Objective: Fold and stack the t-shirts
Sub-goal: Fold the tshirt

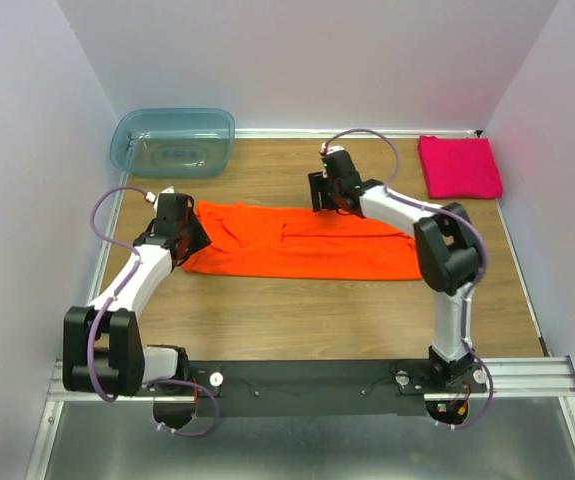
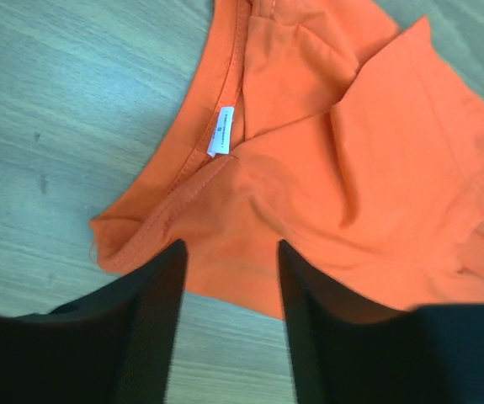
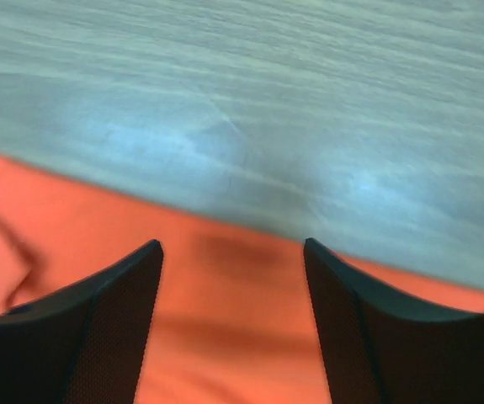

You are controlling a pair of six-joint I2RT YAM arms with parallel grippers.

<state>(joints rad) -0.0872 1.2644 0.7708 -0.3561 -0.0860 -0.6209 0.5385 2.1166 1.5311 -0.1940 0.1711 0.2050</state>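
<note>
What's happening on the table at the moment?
Two arms are working the orange t-shirt, spread across the table. The left gripper is open at its collar end, the right gripper open over its far edge; neither grips cloth. The pink t-shirt sits folded at the far right corner, so stacking is not yet done.

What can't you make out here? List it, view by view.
Left wrist: print on the orange t-shirt's white neck label, too small.
Top external: shirt's collar end, covered by the left gripper.
Right wrist: cloth and table detail, blurred.
</note>
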